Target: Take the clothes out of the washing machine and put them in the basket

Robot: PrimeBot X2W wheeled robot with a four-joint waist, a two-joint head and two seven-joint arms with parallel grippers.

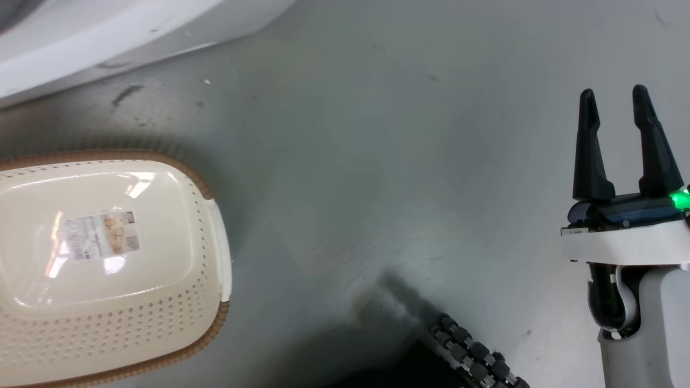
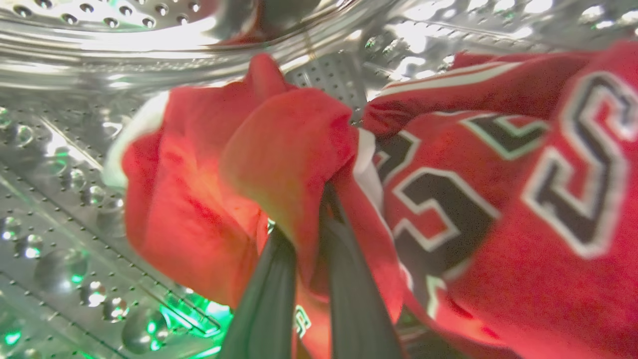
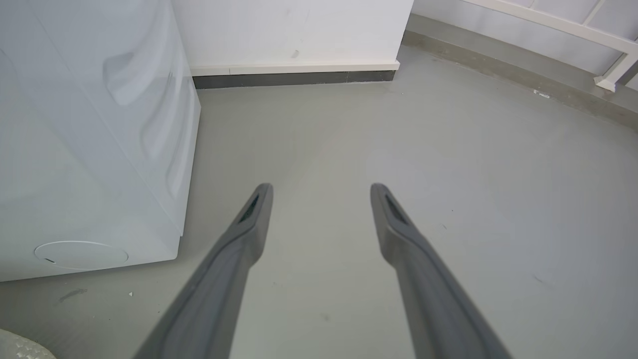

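Note:
The clothes are bright red jerseys lying in the perforated steel drum (image 2: 60, 199) of the washing machine (image 1: 81, 37). My left gripper (image 2: 311, 224) is inside the drum, its two dark fingers shut on a plain red fold (image 2: 279, 144). To the right of that fold lies red cloth with black-and-white numerals (image 2: 523, 199). The cream basket (image 1: 205, 183) with a brown rim stands on the floor at the lower left of the head view, with a label sticker on its bottom. My right gripper (image 1: 613, 92) hangs open over bare floor, holding nothing. The right wrist view shows the same gripper (image 3: 321, 188) beside the washer's white side (image 3: 89, 149).
A dark ribbed part of my base (image 1: 474, 355) juts into the bottom of the head view. A white wall with a dark baseboard (image 3: 294, 75) stands behind the washer. A white railing (image 3: 608, 80) is at the far right. Grey floor stretches between the basket and my right arm.

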